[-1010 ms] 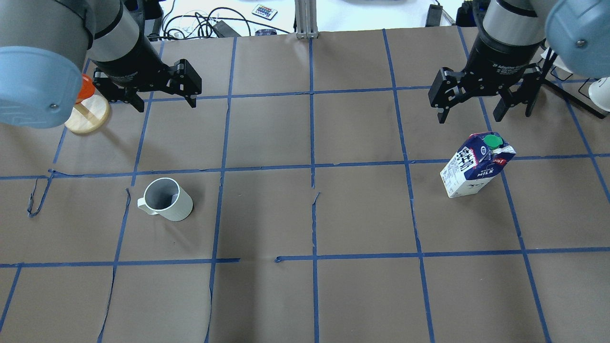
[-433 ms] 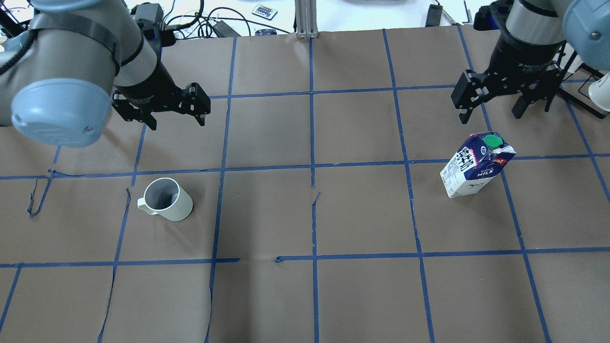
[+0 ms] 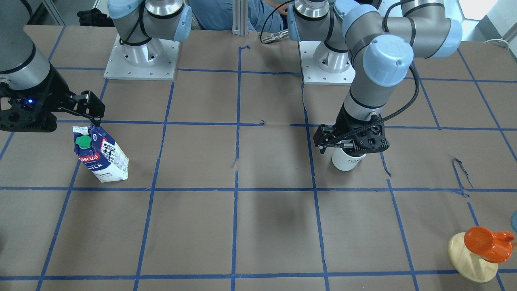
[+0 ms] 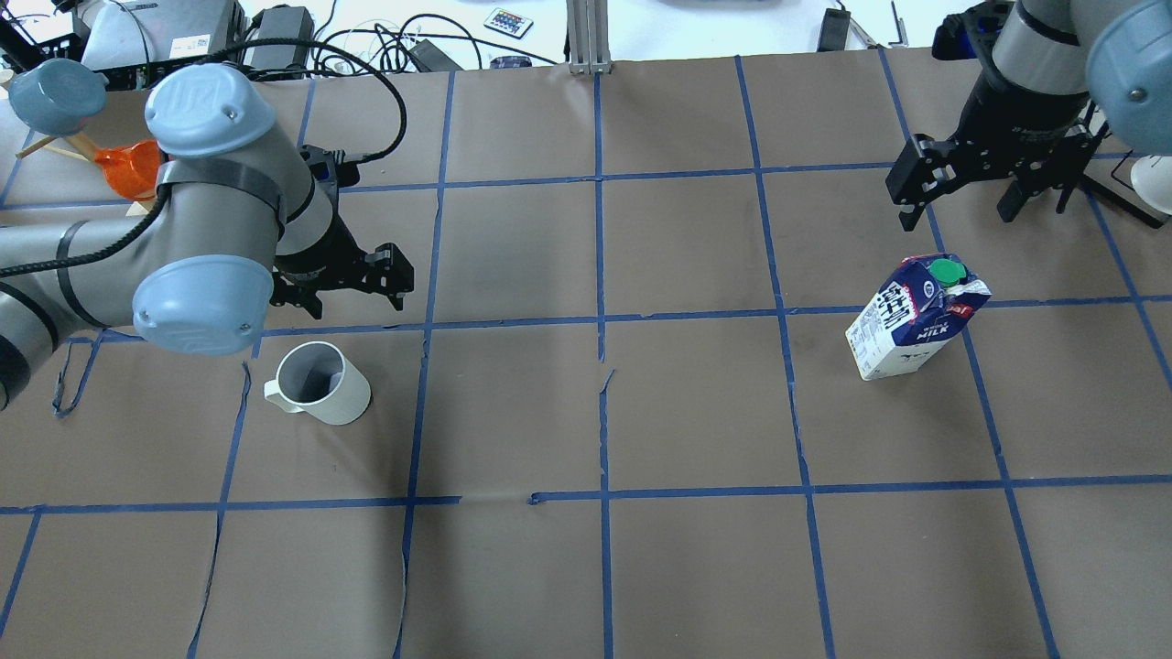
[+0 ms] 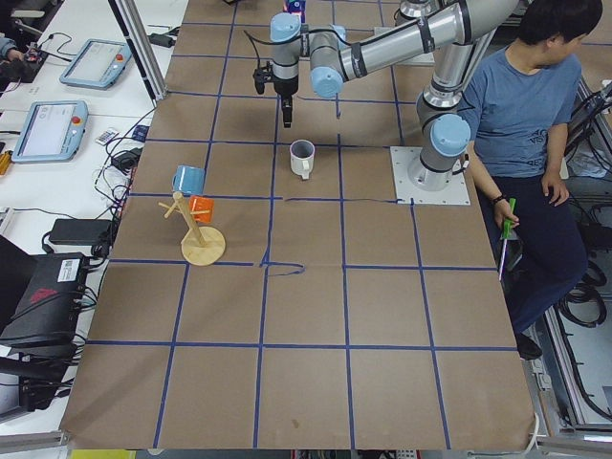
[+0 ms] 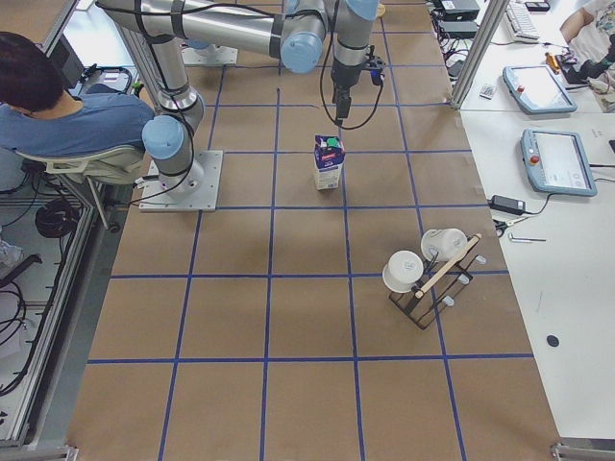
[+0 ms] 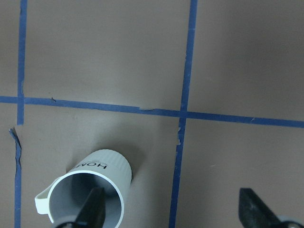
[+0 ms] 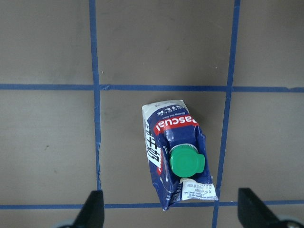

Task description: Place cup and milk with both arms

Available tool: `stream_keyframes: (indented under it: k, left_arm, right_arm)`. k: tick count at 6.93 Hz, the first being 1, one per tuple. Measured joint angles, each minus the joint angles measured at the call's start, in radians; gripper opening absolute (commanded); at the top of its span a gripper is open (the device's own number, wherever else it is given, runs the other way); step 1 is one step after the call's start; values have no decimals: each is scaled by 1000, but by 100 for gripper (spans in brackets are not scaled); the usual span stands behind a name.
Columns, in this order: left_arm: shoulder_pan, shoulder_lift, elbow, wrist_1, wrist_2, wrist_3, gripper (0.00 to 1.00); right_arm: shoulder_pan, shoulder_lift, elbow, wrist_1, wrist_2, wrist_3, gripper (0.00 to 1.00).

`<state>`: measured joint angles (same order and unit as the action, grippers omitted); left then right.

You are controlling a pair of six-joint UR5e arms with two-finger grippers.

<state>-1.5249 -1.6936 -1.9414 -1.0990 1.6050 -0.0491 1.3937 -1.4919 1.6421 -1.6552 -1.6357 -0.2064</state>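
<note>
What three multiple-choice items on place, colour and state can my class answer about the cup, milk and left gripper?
1. In the overhead view the milk stands: A left of the cup; B right of the cup; C touching it.
2. The milk's cap is: A red; B green; C white.
3. The left gripper is: A shut on the cup; B shut on the milk; C open.
Key: B, the milk is in that view's right half; B, the cap shows green; C, its jaws stand wide apart, the cup free.
</note>
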Motion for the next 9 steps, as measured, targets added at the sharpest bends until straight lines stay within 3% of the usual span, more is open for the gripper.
stream_keyframes:
  k: [2, 3, 5, 9]
  left_arm:
    - [10, -37, -49, 20, 53, 9, 98]
    - [12, -50, -60, 26, 66, 7, 75]
    - [12, -69, -82, 56, 71, -14, 0]
    - [10, -80, -75, 86, 73, -24, 0]
  right_arm:
    - [-21, 2, 75, -90, -4, -88, 100]
    - [-39, 2, 101, -109, -3, -113, 100]
    - [-54, 6, 132, -145, 1, -124, 100]
    - [-55, 19, 161, -175, 5, -131, 96]
